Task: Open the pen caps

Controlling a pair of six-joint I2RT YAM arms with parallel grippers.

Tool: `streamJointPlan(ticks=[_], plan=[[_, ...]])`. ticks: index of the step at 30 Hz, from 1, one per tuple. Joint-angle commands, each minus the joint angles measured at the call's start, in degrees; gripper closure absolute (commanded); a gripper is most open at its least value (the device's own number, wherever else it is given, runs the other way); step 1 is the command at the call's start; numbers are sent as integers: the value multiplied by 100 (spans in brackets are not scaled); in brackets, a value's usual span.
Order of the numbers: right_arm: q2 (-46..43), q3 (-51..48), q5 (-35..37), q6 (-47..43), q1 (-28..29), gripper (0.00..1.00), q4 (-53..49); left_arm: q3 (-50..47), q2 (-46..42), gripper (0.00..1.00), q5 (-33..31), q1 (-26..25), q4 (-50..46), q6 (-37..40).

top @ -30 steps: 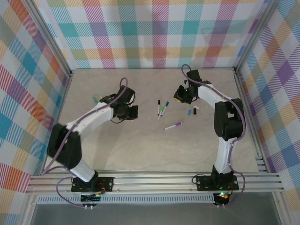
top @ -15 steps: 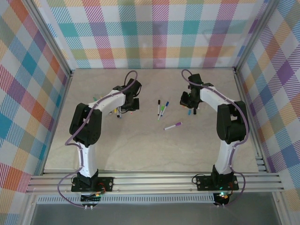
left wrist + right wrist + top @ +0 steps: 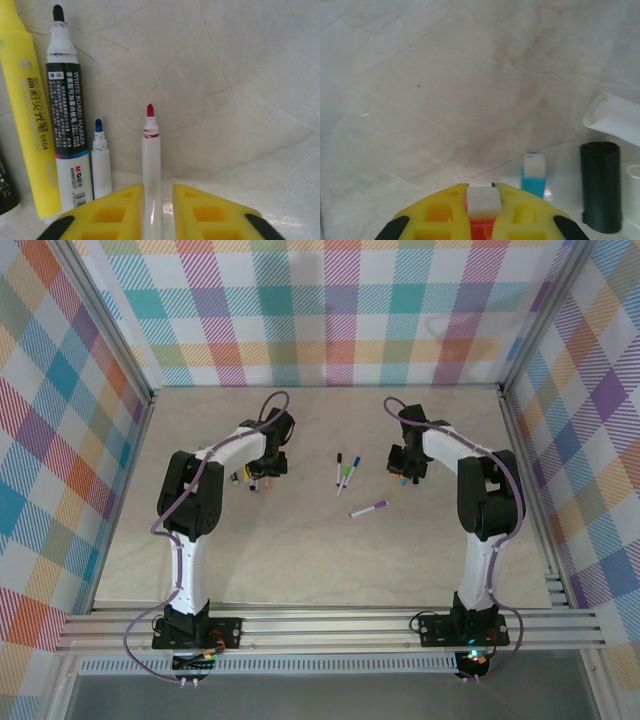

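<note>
Left gripper [image 3: 158, 190] stood with jaws slightly apart around the red-tipped pen [image 3: 151, 170], with a gap visible on one side. The pen lay uncapped beside a blue-tipped pen [image 3: 100, 160], black marker [image 3: 67, 110] and yellow highlighter [image 3: 27, 100], apparently placed to join the opened row. Right gripper [image 3: 482, 192] was clamped on a red cap [image 3: 483, 202], held low near a blue cap [image 3: 534, 180] and black cap [image 3: 601, 185], probably to be set down with them

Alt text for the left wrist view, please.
An uncapped red-tipped white pen sits between the left gripper's yellow fingers, a gap on one side. Left of it lie a blue-tipped pen, a black whiteboard marker and a yellow highlighter.
</note>
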Motion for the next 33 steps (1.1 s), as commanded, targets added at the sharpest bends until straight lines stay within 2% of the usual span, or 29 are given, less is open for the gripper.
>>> streamJointPlan(ticks=[1,9,18,21,24,30,33], plan=[[140,239,413,-86,0,93,-350,266,6,75,-212,14,-250,63],[176,248,623,-116,0,78,-471,307,-127,73,-182,14,-282,54],[-41,210,509,-74,8,71,-548,166,-448,73,-118,-19,-177,19],[-351,176,363,-41,57,71,-553,-116,-805,64,-130,-107,144,-3],[-817,79,332,-30,157,69,-557,-280,-1124,63,-64,-203,337,-85],[-1862,-524,84,98,206,64,-261,-858,-1847,63,534,-791,1308,53],[-2229,-906,-73,156,211,59,-79,-840,-1855,61,842,-1212,1544,119]])
